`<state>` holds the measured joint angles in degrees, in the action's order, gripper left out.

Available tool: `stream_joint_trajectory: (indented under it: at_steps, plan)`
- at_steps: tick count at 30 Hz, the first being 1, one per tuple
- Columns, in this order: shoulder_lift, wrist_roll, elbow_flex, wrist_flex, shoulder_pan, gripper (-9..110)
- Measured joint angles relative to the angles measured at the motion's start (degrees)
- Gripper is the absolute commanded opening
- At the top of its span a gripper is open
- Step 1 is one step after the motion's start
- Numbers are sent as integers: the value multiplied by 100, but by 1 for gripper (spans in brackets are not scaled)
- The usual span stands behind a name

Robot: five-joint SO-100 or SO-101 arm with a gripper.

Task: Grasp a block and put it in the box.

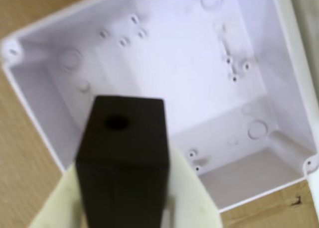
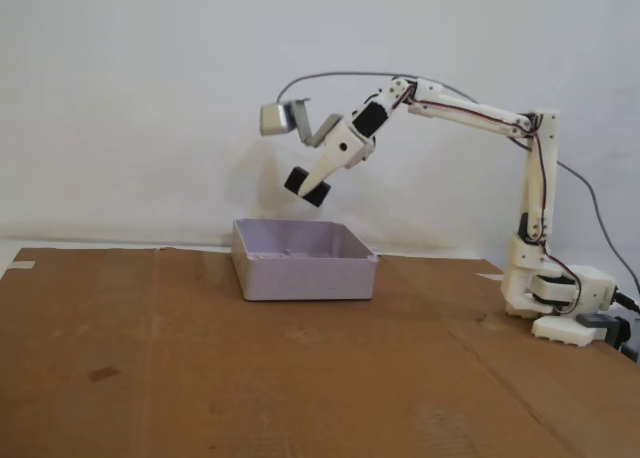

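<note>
One block (image 2: 307,186), matte black, brick-shaped, is what I see clamped in the claw (image 2: 312,191), whose pale fingers (image 1: 197,198) press against its two long sides in the wrist view; the end face of the block (image 1: 122,153) shows a small round hole. One box (image 2: 305,263), pale lavender-grey, square, low-walled, sits on the cardboard-covered counter (image 2: 300,378), open side up; the wrist view shows its floor (image 1: 174,63) dotted with moulded bosses and screw holes, nothing lying inside that I can see. From the fixed view I place the block in the air above the box, well clear of its rim, roughly over the middle of it, tilted with one end lower than the other. One white arm (image 2: 470,113) reaches from its base (image 2: 560,298) at the right of the counter, stretched out leftward. One grey camera module (image 2: 280,116) sits above the claw. Plain white wall (image 2: 150,78) behind
</note>
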<state>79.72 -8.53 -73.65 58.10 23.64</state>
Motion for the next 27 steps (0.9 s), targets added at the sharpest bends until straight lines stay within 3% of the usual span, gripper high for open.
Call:
stream_joint_trajectory:
  at_steps: [7,17,27]
  plan:
    - [0,0,-554,-35,211,0]
    - [0,0,-1793,-1485,369,0]
    - [0,0,-1828,-1802,360,0]
